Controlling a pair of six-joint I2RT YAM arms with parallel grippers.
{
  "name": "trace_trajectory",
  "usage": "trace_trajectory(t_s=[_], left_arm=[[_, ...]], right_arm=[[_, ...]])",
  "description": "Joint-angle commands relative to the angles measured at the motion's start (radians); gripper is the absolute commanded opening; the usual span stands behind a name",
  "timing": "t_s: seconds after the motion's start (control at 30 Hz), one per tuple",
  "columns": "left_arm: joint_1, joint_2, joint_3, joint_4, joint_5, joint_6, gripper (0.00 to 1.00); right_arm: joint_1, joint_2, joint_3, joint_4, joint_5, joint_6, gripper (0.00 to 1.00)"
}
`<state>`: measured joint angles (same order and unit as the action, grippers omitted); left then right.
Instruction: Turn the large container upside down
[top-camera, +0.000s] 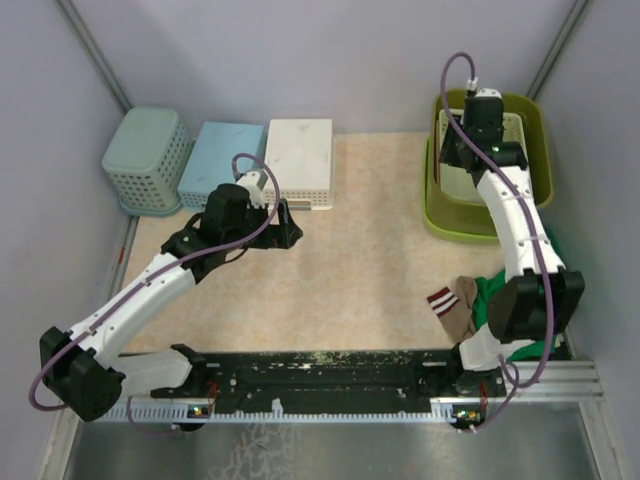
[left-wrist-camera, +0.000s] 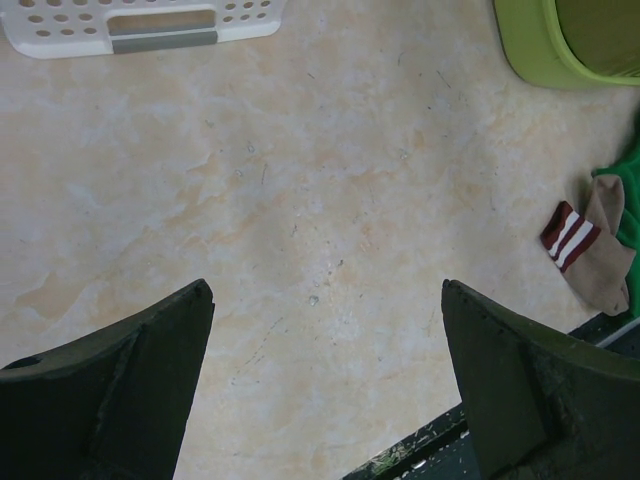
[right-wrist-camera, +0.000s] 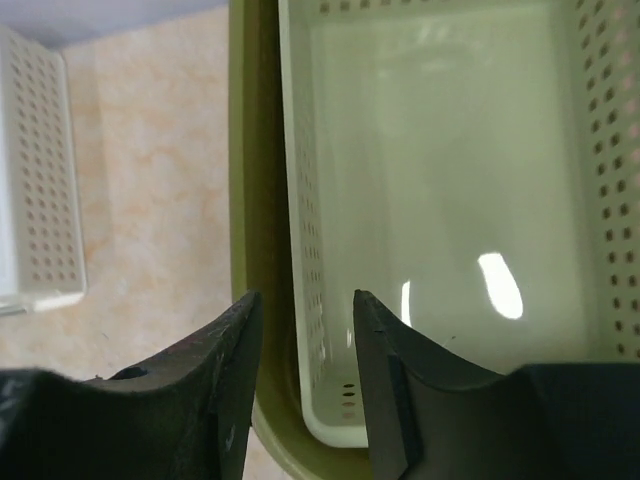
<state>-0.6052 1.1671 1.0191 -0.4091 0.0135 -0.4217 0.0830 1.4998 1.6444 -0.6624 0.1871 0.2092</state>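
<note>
The large container (top-camera: 448, 228) is a lime-green tub standing upright at the back right, with a white perforated basket (top-camera: 462, 186) nested inside it. In the right wrist view the tub's left wall (right-wrist-camera: 255, 180) and the basket's left wall (right-wrist-camera: 298, 200) run between my fingers. My right gripper (right-wrist-camera: 305, 295) is open and straddles both walls, one finger outside the tub and one inside the basket; it also shows in the top view (top-camera: 462, 150). My left gripper (top-camera: 290, 225) is open and empty over bare table (left-wrist-camera: 328, 285), far left of the tub (left-wrist-camera: 540, 60).
Three upturned baskets stand at the back left: teal (top-camera: 147, 160), blue (top-camera: 222, 160) and white (top-camera: 300, 160), the white one also in the left wrist view (left-wrist-camera: 140, 25). A striped sock (top-camera: 452, 305) (left-wrist-camera: 590, 250) and green cloth (top-camera: 495, 300) lie by the right arm's base.
</note>
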Motion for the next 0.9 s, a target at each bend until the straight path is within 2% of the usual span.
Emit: trace_trajectory(t_s=[0.0, 0.27, 0.43, 0.5, 0.6, 0.67, 0.87], left_arm=[[-0.013, -0.016, -0.025, 0.05, -0.031, 0.016, 1.0], [-0.016, -0.022, -0.059, 0.084, -0.023, 0.025, 1.0], [-0.018, 0.022, -0.05, 0.11, -0.011, 0.025, 1.0], [-0.018, 0.036, -0.043, 0.118, 0.001, 0.026, 1.0], [-0.019, 0.047, -0.034, 0.123, 0.02, 0.024, 1.0], [-0.019, 0.052, -0.026, 0.125, 0.023, 0.028, 1.0], [-0.019, 0.057, -0.006, 0.127, 0.021, 0.04, 1.0]], right_arm=[[-0.023, 0.086, 0.053, -0.073, -0.042, -0.031, 0.39], [-0.046, 0.203, 0.094, -0.074, -0.149, -0.043, 0.38], [-0.046, 0.251, 0.094, -0.04, -0.129, -0.045, 0.35], [-0.047, 0.275, 0.112, -0.048, -0.116, -0.05, 0.3], [-0.046, 0.285, 0.141, -0.066, -0.095, -0.052, 0.16], [-0.047, 0.259, 0.159, -0.071, -0.083, -0.051, 0.02], [-0.046, 0.105, 0.208, -0.08, -0.049, -0.038, 0.0]])
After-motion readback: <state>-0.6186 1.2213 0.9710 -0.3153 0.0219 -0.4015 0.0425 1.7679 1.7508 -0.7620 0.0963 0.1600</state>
